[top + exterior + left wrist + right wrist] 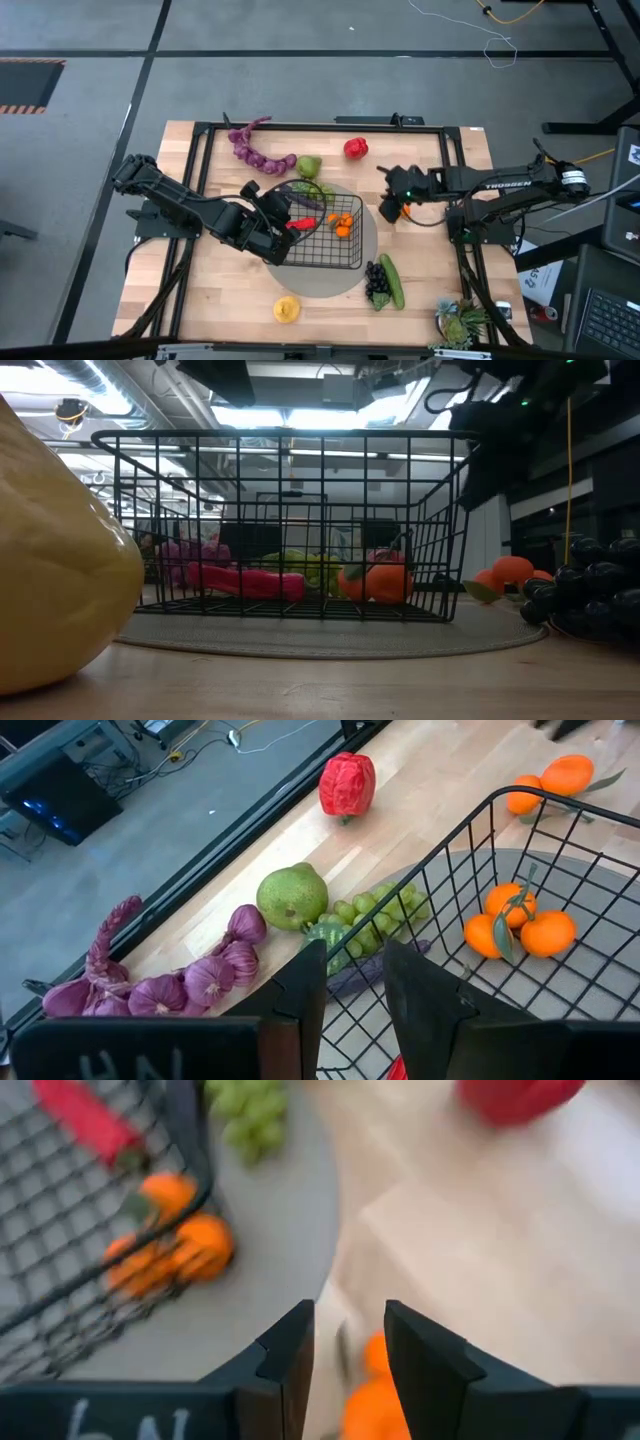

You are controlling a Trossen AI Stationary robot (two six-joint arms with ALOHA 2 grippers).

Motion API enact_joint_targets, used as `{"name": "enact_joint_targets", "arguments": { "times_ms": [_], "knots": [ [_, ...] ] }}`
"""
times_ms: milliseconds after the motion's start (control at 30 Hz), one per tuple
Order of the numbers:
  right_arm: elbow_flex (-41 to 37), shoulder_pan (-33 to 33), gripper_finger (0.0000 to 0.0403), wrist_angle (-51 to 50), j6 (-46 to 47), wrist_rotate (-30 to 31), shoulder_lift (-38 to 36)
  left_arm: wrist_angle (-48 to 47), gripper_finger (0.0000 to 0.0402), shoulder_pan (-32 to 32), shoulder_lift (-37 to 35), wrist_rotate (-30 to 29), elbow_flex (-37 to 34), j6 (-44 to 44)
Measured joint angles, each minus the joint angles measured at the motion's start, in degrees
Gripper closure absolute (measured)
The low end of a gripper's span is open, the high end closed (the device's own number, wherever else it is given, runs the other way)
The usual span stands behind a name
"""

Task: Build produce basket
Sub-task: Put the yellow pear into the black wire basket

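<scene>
Observer: Hidden parts first. In the low view a lemon fills one side and is cut off by the frame. Dark grapes crowd the other side. The right claw can be made out there, at the upper right.

Recorder: Right gripper?

Observer: It hovers just off the grey mat, over loose oranges. Its own view is smeared. The claw stands free, holding nothing.

Recorder: Left gripper?

Observer: It is at the basket's far-left rim with jaws parted and nothing between the tips.

Recorder: Edges and room?

Observer: The wire basket sits on the mat, mid-table. The garlic string, pear and red pepper lie along the far edge. The lemon lies near the edge closest to the low camera, and a potted plant sits at its right corner. A cucumber lies beside the dark grapes at the mat's rim. Bare wood shows on the near left.

Recorder: Basket contents?

Observer: A red chili lies flat on the floor, with a leafy orange cluster beside it. Green grapes are just outside the wall.
</scene>
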Motion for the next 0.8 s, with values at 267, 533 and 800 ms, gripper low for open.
{"name": "enact_joint_targets", "arguments": {
  "times_ms": [267,533,800],
  "knots": [
    [0.0,10.8,0.0277,-0.8,9.5,-0.9,0.0,-0.2,0.0305,0.1,0.0,1.9,0.0,0.0],
    [0.0,22.5,0.0277,-0.8,25.9,-0.5,0.0,0.2,0.0305,-0.6,0.0,7.4,0.0,1.3],
    [0.0,34.5,0.0277,1.8,39.7,10.1,0.0,16.3,0.0305,-5.9,-0.3,16.5,0.0,20.5]
  ]
}}
